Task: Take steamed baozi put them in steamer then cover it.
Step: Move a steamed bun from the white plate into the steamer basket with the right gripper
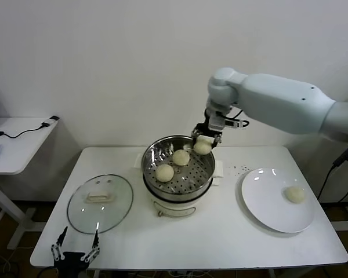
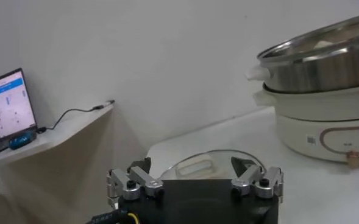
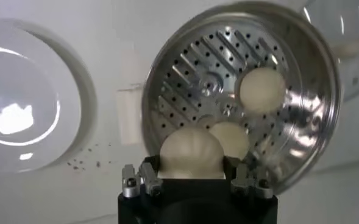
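My right gripper [image 1: 203, 142] is shut on a cream-white baozi [image 1: 202, 147] and hangs over the far right rim of the steel steamer [image 1: 152, 155]. In the right wrist view that baozi [image 3: 190, 153] fills the space between the fingers above the perforated tray [image 3: 197, 67]. Two baozi [image 1: 165, 172] [image 1: 181, 157] lie on the tray. A further baozi [image 1: 295, 194] rests on the white plate [image 1: 267, 200] at the right. The glass cover [image 1: 100, 202] lies flat on the table to the steamer's left. My left gripper [image 1: 75, 250] is open, parked low at the table's front left edge.
The steamer sits on a white electric base [image 1: 174, 207] in the middle of the white table [image 1: 220, 243]. A side desk [image 1: 14, 142] with a laptop [image 2: 7, 105] and cable stands at the left. Dark specks [image 1: 239, 169] lie between steamer and plate.
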Robot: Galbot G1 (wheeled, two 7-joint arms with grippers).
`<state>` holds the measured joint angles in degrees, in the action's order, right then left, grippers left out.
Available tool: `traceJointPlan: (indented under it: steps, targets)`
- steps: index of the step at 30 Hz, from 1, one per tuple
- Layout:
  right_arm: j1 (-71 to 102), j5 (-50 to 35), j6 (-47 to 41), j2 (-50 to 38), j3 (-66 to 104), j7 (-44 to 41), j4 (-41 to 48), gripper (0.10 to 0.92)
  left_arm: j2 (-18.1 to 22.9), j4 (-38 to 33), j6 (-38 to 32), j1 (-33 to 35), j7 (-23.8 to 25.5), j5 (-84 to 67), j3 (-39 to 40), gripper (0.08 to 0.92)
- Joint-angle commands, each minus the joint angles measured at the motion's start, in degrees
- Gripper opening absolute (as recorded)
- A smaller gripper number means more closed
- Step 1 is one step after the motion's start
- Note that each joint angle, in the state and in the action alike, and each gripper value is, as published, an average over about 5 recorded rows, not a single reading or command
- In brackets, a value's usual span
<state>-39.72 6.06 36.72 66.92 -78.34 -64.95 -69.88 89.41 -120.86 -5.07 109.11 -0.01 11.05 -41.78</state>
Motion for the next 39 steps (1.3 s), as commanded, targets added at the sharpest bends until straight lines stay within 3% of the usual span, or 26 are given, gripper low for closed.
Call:
traceJointPlan:
  steps: [1,24,32,39]
  targets:
    - [3.97,3.48,4.83,5.92,-1.54,0.18,-4.68,0.67,-0.04,0.25,-0.05,0.13,-0.04,-0.3,-0.2,0.823]
    - [10.34,3.61,3.88,6.99,-1.67,1.15,-3.97,0.673,-0.13,2.44,-0.4,-0.07,-0.47,-1.16,-0.53,0.823]
    - [9.32,4.54,5.51,5.65,1.19,-1.17,-3.77,0.809,-0.22,2.29,-0.13,-0.18,-0.54,-1.09,-0.52,0.823]
    - [7.04,5.32,6.45,2.84,4.3,-1.14,-2.4,0.823,-0.22,1.93,0.01,-0.31,-0.47,-0.78,-0.23,0.823]
